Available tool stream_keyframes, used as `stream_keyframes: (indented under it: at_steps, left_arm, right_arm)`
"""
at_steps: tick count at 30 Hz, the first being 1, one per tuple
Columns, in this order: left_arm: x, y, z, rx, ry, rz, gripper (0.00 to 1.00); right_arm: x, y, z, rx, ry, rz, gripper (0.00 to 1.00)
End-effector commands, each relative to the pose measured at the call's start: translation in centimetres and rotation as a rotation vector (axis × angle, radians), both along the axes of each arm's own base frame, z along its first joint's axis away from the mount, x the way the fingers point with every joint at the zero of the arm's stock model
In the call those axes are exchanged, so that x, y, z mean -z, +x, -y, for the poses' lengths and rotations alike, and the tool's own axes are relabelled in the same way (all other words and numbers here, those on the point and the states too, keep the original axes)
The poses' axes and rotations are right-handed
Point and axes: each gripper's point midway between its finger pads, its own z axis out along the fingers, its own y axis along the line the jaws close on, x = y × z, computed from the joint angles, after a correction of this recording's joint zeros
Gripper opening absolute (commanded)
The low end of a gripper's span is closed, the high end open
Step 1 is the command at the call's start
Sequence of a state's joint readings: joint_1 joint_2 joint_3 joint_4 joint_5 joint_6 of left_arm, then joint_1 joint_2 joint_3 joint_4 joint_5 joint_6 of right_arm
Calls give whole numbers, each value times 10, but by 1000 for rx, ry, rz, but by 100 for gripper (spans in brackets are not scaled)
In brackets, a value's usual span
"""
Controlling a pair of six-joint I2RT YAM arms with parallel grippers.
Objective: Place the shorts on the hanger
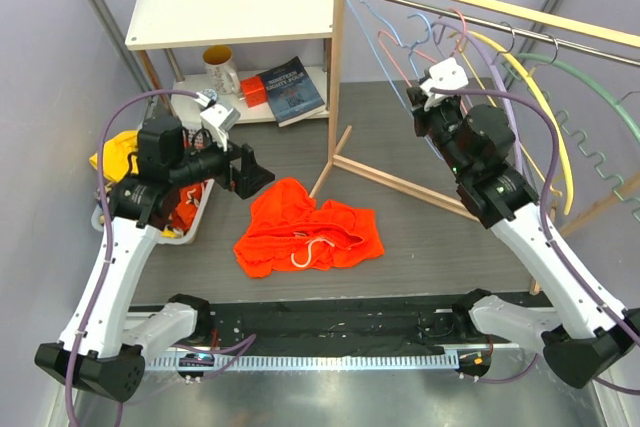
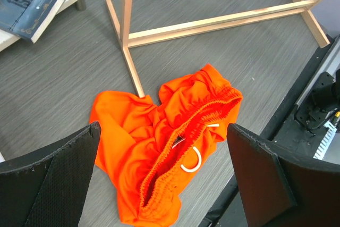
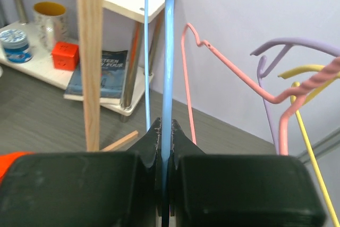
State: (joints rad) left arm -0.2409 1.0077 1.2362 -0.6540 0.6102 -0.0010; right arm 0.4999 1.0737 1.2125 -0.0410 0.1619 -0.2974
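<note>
The orange shorts (image 1: 310, 237) lie crumpled on the dark table, waistband and white drawstring turned toward the near edge. My left gripper (image 1: 250, 172) hovers above and to their left. In the left wrist view it is open (image 2: 163, 127), its wide-apart jaws framing the shorts (image 2: 159, 147) below without touching them. My right gripper (image 1: 418, 102) is raised at the rack. In the right wrist view it is shut (image 3: 165, 126) on an upper side wire of the light-blue hanger (image 3: 169, 51). The hanger (image 1: 388, 47) is off the rail.
The wooden rack's post (image 1: 340, 57) and its floor struts (image 2: 212, 22) stand just behind the shorts. Pink (image 3: 234, 70), lilac (image 3: 297, 43), yellow (image 1: 550, 117) and green (image 1: 590, 87) hangers share the rail. A white shelf (image 1: 230, 12) holds a mug (image 1: 220, 69) and a book (image 1: 292, 92). A basket (image 1: 190, 227) sits far left.
</note>
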Motion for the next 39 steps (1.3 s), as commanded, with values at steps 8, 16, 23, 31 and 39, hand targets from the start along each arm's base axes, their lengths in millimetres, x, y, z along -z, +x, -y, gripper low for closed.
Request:
stream_keyframes:
  at_steps: [8, 16, 23, 31, 39]
  left_arm:
    - [24, 14, -5, -61, 28, -71, 100]
    - [51, 5, -4, 8, 83, -86, 100]
    - [103, -1, -19, 17, 222, -193, 100]
    - [116, -23, -9, 195, 229, -173, 100]
    - [141, -42, -11, 332, 289, -174, 91]
  right_arm:
    - [21, -59, 3, -145, -97, -175, 1]
    - [53, -108, -2, -319, -186, -345, 1]
    - [96, -155, -5, -513, -331, -498, 1]
    - [124, -177, 4, -560, -399, -596, 1]
    - [145, -178, -36, -833, -433, -685, 1]
